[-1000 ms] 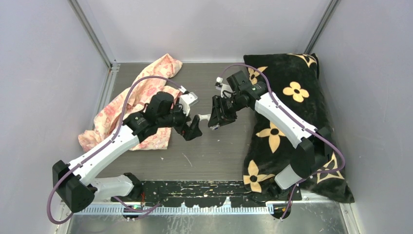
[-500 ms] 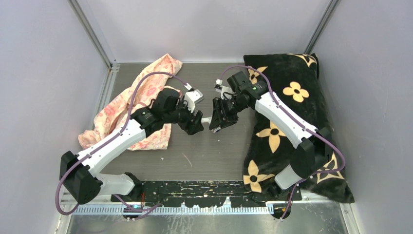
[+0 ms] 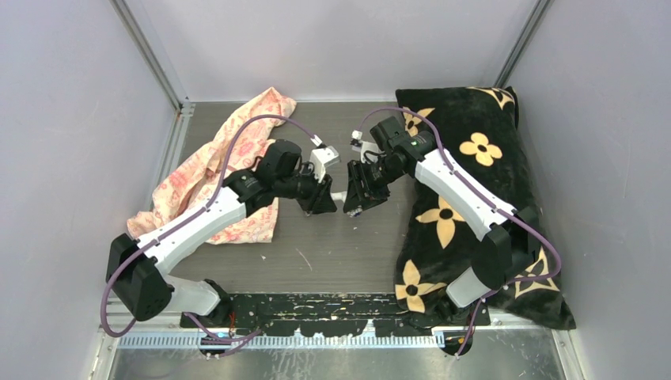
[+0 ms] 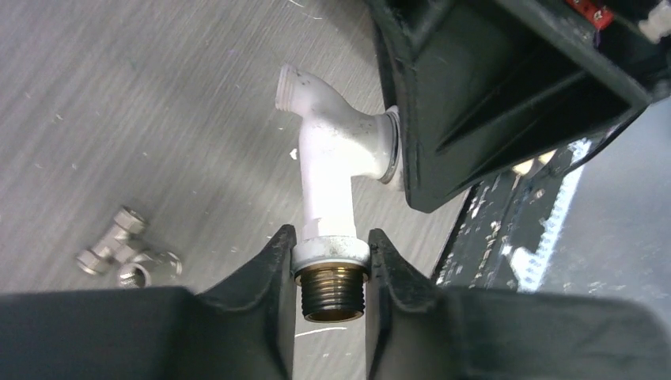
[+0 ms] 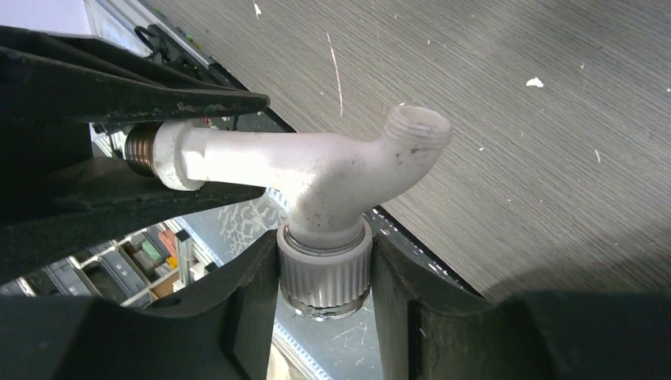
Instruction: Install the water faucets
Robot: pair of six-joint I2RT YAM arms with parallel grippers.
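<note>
The white plastic water faucet (image 3: 338, 195) hangs above the table's middle, held between both grippers. My left gripper (image 4: 330, 265) is shut on the white collar just above the brass threaded tip (image 4: 333, 293); its fingers touch the collar on both sides. My right gripper (image 5: 324, 273) is shut on the ribbed round knob (image 5: 325, 269), and the faucet's spout (image 5: 415, 127) points up and away. In the top view the left gripper (image 3: 324, 199) and right gripper (image 3: 353, 201) almost meet. A small silvery T-shaped metal fitting (image 4: 126, 255) lies on the table to the left.
A pink floral cloth (image 3: 214, 170) lies on the left under the left arm. On the right a black pillow with gold flowers (image 3: 475, 198) covers the table. Grey walls close in the back and sides. A black strip (image 3: 316, 305) runs along the near edge.
My left gripper moved right toward the faucet and closed on its threaded end. The right gripper kept hold of the knob and barely moved.
</note>
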